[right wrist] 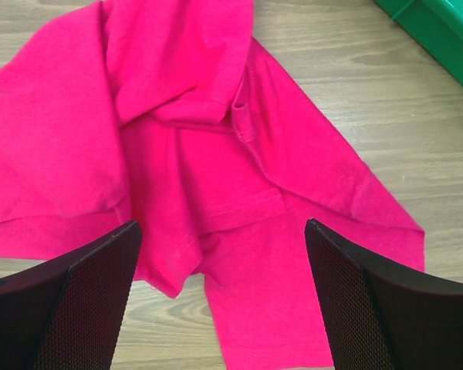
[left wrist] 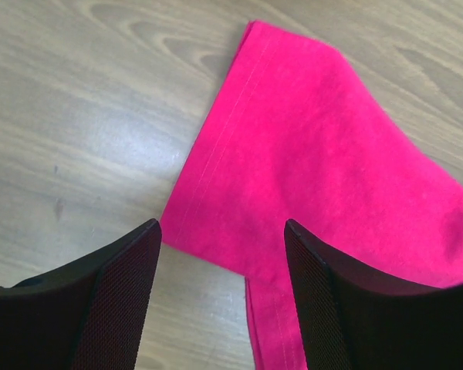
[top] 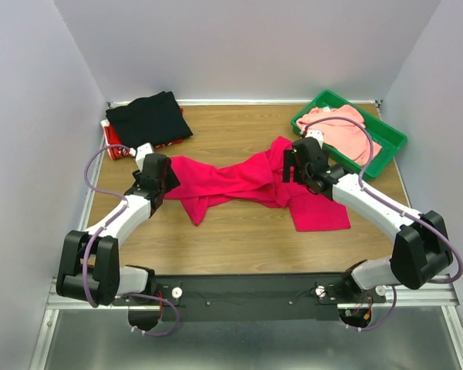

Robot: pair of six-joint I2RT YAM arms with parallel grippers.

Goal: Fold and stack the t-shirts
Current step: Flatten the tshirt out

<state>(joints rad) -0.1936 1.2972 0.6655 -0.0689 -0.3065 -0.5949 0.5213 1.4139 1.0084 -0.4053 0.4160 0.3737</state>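
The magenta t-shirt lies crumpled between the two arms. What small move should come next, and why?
Probably lower the left gripper onto the hemmed edge of the magenta t-shirt below it and close. It and the right gripper are open and empty, and the shirt is bunched, so it needs spreading first.

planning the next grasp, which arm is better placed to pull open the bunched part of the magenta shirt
Right. The right pincer, open, hangs directly over the bunched folds of the shirt. The left pincer, also open, is over a flat hem at the shirt's other end.
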